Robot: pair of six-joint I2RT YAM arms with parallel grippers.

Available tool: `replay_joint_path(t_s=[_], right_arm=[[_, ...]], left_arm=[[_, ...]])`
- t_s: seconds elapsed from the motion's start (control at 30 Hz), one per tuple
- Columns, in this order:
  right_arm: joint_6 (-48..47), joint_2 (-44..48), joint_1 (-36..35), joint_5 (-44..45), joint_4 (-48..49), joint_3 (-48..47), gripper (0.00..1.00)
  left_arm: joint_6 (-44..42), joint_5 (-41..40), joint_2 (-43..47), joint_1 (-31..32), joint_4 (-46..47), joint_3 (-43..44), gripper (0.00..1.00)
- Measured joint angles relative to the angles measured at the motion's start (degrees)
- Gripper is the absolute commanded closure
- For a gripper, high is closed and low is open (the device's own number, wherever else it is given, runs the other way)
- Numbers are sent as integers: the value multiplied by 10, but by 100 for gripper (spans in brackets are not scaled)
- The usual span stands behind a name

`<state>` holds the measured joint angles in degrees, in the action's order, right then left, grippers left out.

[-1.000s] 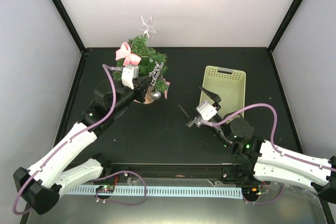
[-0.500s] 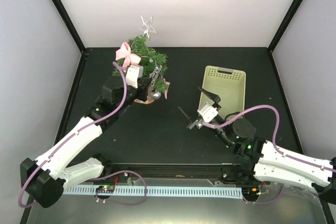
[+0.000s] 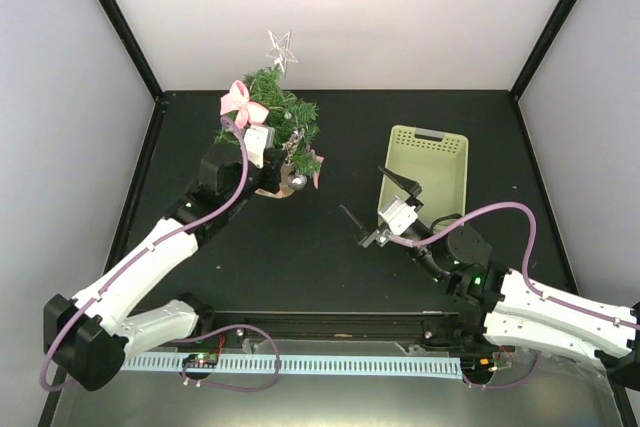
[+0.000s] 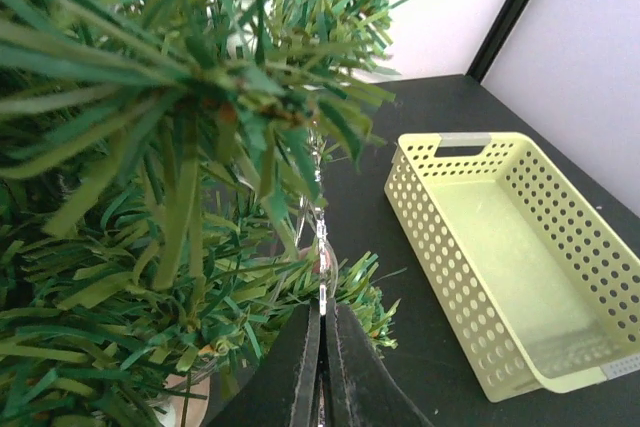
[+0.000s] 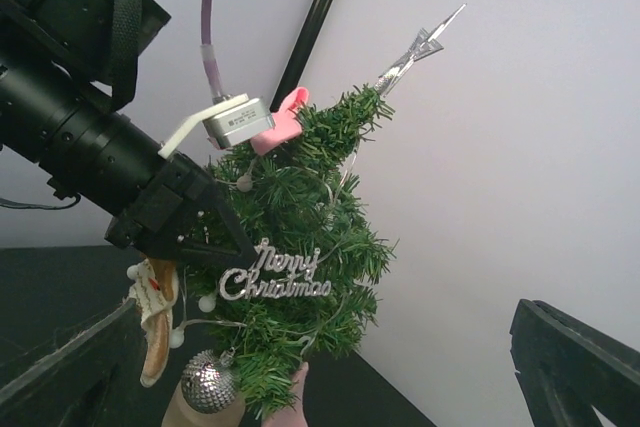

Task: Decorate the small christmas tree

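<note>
The small christmas tree (image 3: 282,115) stands at the back left on its light-wood base (image 5: 195,413). It carries a silver star (image 3: 281,49), a pink bow (image 3: 240,99) and a silver ball (image 3: 297,181). My left gripper (image 3: 285,155) is shut on a silver "Merry Christmas" sign (image 5: 275,273) and holds it against the tree's front branches. In the left wrist view the jaws (image 4: 322,309) pinch the sign edge-on (image 4: 322,252) among the needles (image 4: 150,147). My right gripper (image 3: 372,200) is open and empty above the table's middle and faces the tree (image 5: 310,197).
A pale green lattice basket (image 3: 452,143) lies at the right, just beyond my right gripper, and looks empty in the left wrist view (image 4: 440,237). A beige ornament (image 5: 155,322) hangs low on the tree's left side. Dark frame posts stand at the back corners.
My left arm has moved down and brought the sign deeper into the tree's branches. My right gripper has barely moved and stays open.
</note>
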<state>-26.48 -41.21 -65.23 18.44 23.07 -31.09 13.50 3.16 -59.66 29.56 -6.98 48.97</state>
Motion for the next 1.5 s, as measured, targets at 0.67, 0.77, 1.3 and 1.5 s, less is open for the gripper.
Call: replay_joint_path(t_s=[0.67, 0.77, 1.3, 1.5], right_arm=[[0, 6, 0, -8, -4, 0, 0], [0, 6, 0, -8, -4, 0, 0], [0, 6, 0, -8, -4, 0, 0], [0, 6, 0, -8, -4, 0, 0]], left_arm=[[-10, -4, -16, -3, -14, 0, 94], [-11, -5, -17, -3, -17, 0, 94], [-13, -4, -29, -3, -31, 4, 98], [5, 1, -30, -3, -33, 10, 99]])
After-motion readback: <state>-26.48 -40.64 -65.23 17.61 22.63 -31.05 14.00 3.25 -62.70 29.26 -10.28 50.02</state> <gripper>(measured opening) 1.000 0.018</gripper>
